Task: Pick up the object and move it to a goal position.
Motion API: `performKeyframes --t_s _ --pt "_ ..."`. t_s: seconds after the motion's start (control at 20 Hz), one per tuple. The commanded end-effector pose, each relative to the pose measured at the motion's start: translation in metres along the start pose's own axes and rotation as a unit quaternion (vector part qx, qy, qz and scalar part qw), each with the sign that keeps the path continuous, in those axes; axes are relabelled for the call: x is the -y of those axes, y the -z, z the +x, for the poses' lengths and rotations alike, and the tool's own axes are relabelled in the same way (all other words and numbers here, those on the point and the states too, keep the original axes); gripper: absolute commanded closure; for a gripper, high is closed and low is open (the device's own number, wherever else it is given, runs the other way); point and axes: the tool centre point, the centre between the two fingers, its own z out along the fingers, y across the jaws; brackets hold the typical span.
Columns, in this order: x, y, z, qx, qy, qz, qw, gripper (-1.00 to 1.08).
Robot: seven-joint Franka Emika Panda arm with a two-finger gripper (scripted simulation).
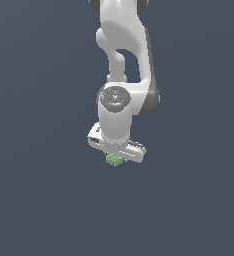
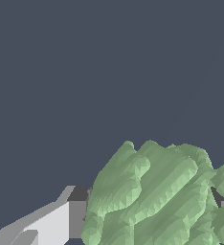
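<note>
While pointing down, pincer [image 1: 115, 159] clamps object [image 1: 114, 160].

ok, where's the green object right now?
In the exterior view the green object sits near frame centre, directly under the gripper. In the wrist view it fills the space between the fingers, touching the one best seen.
</note>
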Motion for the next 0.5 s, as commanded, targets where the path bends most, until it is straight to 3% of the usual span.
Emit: performKeyframes --t_s 0.0,0.45 --pt "-0.015 0.023 -0.006 0.000 0.000 0.000 1.0000 1.08" --pt "-0.073 0.111 -0.027 0.000 0.000 0.001 1.0000 1.08"
